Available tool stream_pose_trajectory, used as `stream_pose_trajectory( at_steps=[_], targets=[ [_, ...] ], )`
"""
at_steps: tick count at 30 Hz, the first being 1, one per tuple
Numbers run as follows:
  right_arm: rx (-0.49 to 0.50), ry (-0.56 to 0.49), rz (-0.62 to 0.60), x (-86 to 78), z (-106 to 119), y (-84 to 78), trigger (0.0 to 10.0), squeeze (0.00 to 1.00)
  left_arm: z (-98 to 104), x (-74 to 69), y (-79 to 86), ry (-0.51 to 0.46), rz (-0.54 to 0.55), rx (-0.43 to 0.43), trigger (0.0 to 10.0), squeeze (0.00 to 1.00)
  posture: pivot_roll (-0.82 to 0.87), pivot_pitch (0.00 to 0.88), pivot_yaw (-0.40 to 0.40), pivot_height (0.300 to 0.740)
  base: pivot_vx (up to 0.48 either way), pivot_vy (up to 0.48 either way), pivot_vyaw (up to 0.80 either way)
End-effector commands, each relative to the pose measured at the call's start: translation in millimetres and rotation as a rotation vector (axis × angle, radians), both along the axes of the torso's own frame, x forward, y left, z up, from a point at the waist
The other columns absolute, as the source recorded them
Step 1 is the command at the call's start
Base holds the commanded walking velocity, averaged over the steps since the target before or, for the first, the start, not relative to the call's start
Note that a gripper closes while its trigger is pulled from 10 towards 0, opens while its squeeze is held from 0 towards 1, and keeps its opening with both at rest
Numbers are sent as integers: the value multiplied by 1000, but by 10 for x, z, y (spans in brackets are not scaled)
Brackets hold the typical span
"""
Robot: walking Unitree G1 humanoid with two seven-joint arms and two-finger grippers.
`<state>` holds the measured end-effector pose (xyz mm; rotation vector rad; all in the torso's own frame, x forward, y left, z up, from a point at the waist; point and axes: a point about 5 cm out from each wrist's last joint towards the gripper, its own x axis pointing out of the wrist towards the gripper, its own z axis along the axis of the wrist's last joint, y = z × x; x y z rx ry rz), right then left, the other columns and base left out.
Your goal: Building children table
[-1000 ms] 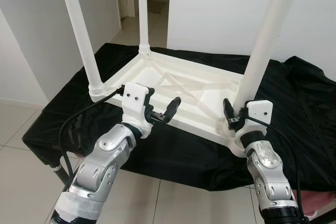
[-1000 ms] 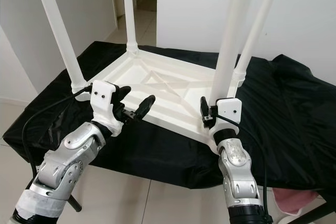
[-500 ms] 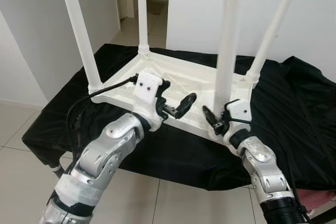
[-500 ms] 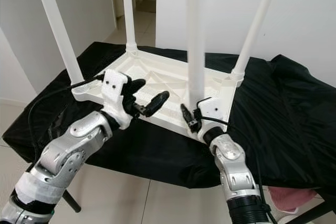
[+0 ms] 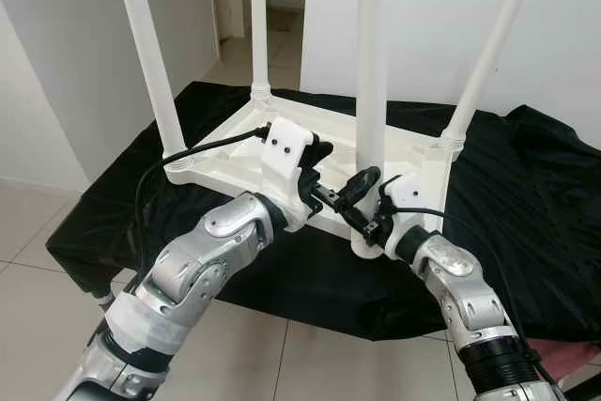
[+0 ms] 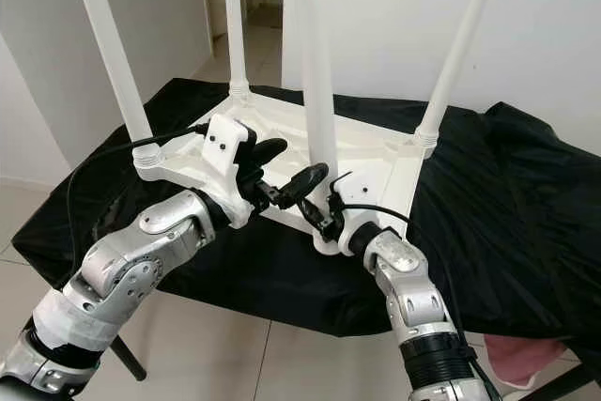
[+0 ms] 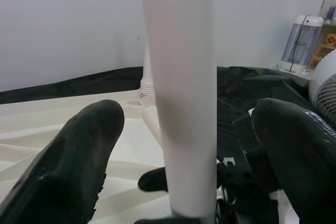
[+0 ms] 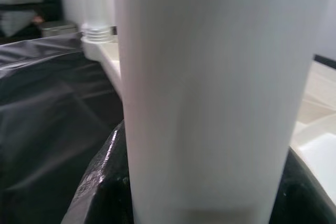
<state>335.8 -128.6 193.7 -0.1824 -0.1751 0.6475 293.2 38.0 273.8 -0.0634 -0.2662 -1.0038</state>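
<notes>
Steadiness counts: right tool [image 5: 376, 229] grips the white plastic tube leg [image 5: 368, 91] at its base, left tool [image 5: 349, 196] spread wide beside it, over the upturned white tabletop [image 5: 235, 152]; keep it upright.

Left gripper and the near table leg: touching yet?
Apart. In the left wrist view, the leg stands between the open jaws of the left gripper, with pale tabletop visible in the gap on the left side of it.

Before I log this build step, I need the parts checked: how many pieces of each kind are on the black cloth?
White table legs: 4 (near left, far left, near right, far right)
White upside-down tabletop: 1
Total: 5
</notes>
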Motion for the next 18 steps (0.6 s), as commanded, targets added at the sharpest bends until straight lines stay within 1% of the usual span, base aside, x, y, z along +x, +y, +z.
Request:
stream_pose_trajectory(
  at_steps=[1,4,6,10,12,15,18],
  targets=[
    [6,-2,44,-12,48,31,10000,0,-21,-285,-109,-111,-594,117,10000,0,3,36,-24,740,0,0,0],
    [-2,18,113,-49,34,76,10000,0,-5,-269,-126,-104,-601,106,10000,0,3,24,-19,740,0,0,0],
    [-4,25,129,-59,27,86,10000,0,0,-266,-129,-101,-603,102,10000,0,3,24,-19,740,0,0,0],
    [-41,55,222,-145,-70,173,10000,0,21,-223,-113,-69,-609,72,10000,0,9,9,-14,740,0,0,0],
    [-41,60,231,-156,-84,184,10000,0,25,-221,-110,-69,-610,68,10000,0,9,9,-14,740,0,0,0],
    [-43,86,272,-206,-166,246,10000,0,23,-222,-96,-19,-639,33,10000,0,11,2,-11,740,0,0,0],
    [-44,91,277,-210,-179,254,10000,0,25,-224,-92,-12,-646,25,10000,0,11,2,-11,740,0,0,0]
  ],
)
